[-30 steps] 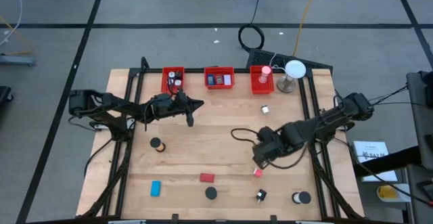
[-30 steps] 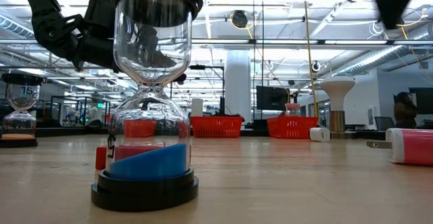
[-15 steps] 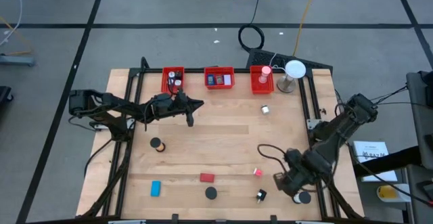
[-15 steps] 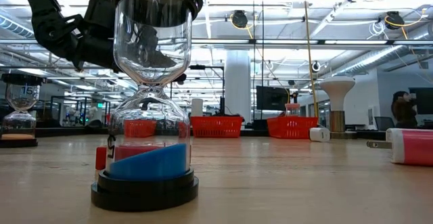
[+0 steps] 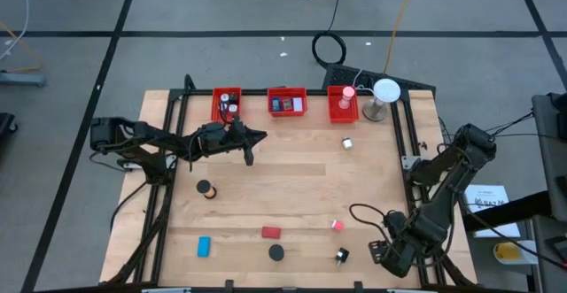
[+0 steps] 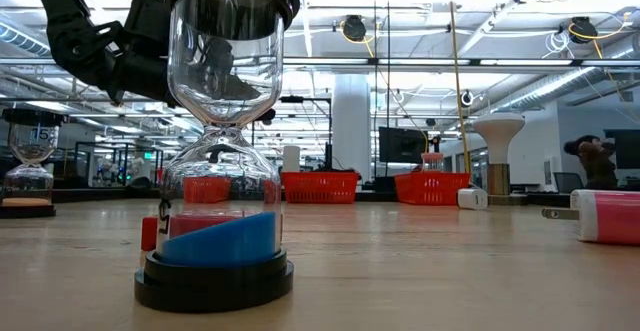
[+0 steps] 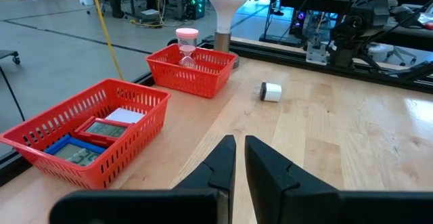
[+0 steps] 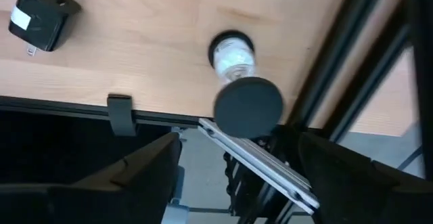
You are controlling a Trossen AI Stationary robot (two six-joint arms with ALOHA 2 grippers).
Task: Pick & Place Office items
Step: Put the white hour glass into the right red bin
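Observation:
In the right wrist view a small hourglass (image 8: 245, 102) with a black top stands upright on its base near the table's near right corner. My right gripper (image 8: 238, 141) hovers over it, open wide, one finger on each side and apart from it. In the high view that gripper (image 5: 396, 256) covers the hourglass. A black plug adapter (image 8: 42, 17) lies nearby. My left gripper (image 7: 240, 163) hangs shut and holding nothing near the far left, in front of the red bins (image 5: 287, 103). Other items lie scattered: a blue block (image 5: 204, 246), a red block (image 5: 271, 233) and a black-topped hourglass (image 5: 276, 252).
Three red bins line the far edge, and a white round lamp (image 5: 384, 92) stands beside the right one. A white adapter (image 5: 348, 142) lies in front of them. The table's black frame rail (image 8: 122, 109) runs along the near edge, close under my right gripper.
My right gripper has swung from the middle of the table, beside the pink bit, toward the near right corner. It now stands over the small hourglass there, which showed uncovered before.

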